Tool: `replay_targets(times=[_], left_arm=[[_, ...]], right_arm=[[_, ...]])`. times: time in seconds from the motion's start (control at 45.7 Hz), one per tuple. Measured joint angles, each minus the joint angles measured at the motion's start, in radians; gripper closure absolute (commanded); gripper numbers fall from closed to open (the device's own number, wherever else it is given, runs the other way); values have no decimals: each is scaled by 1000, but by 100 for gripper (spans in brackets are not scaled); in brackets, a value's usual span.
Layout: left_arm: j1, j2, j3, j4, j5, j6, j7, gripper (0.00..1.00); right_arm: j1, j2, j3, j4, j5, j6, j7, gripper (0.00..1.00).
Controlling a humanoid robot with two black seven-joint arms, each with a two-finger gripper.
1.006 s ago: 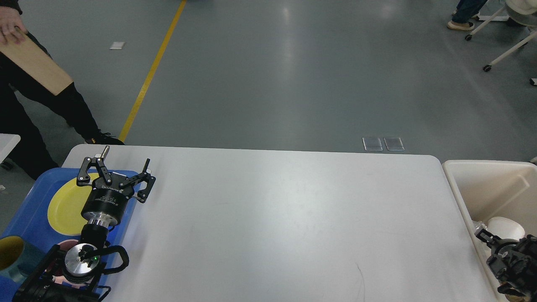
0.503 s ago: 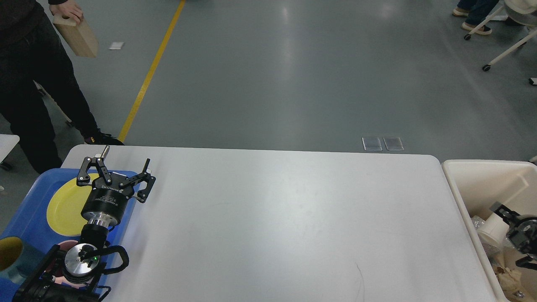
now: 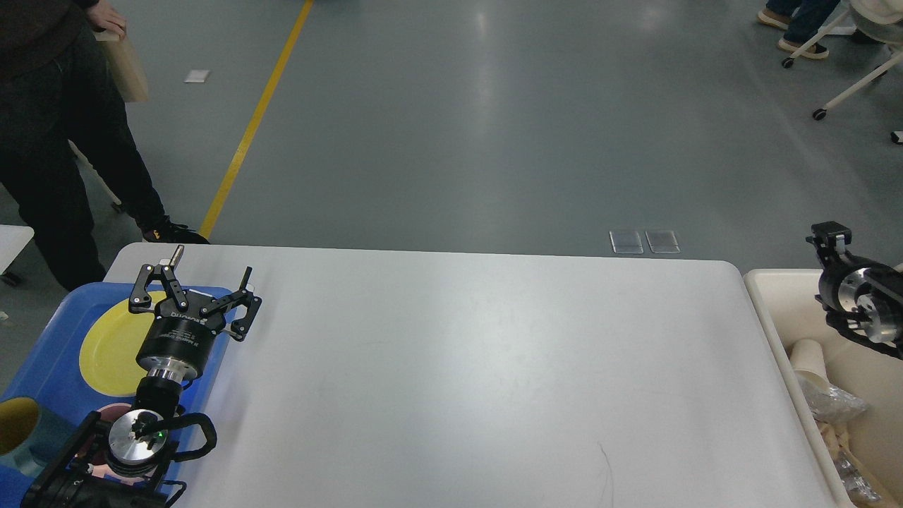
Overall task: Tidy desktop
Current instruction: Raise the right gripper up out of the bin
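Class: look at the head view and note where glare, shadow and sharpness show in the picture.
Head view: overhead lights glare in pale streaks on the grey floor; the desktop shows a soft sheen mid-surface; a faint shadow lies beside the left gripper; the image is sharp throughout, with no visible blur.

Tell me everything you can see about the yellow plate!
The yellow plate is round, plain and smooth, maybe plastic, with a shallow raised rim. It lies flat in the blue tray at the table's left edge. It looks empty where it shows. The open left gripper is in front of its right side and hides that part, so I cannot tell if it touches the plate.
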Motion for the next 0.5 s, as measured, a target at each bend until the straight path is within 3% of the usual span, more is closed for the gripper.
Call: replay_targets(times=[0.175, 0.328, 0.394, 0.503], left_arm=[[0, 0, 0, 0, 0, 0, 0, 3], [0, 0, 0, 0, 0, 0, 0, 3], [0, 0, 0, 0, 0, 0, 0, 3], [0, 0, 0, 0, 0, 0, 0, 3]], right_arm=[[-100, 73, 569, 67, -5, 15, 9, 0], [-295, 127, 938, 289, -65, 75, 67, 0], [-354, 150, 993, 356, -147, 99, 124, 0], [-415, 212, 1040, 402, -242, 113, 297, 0]])
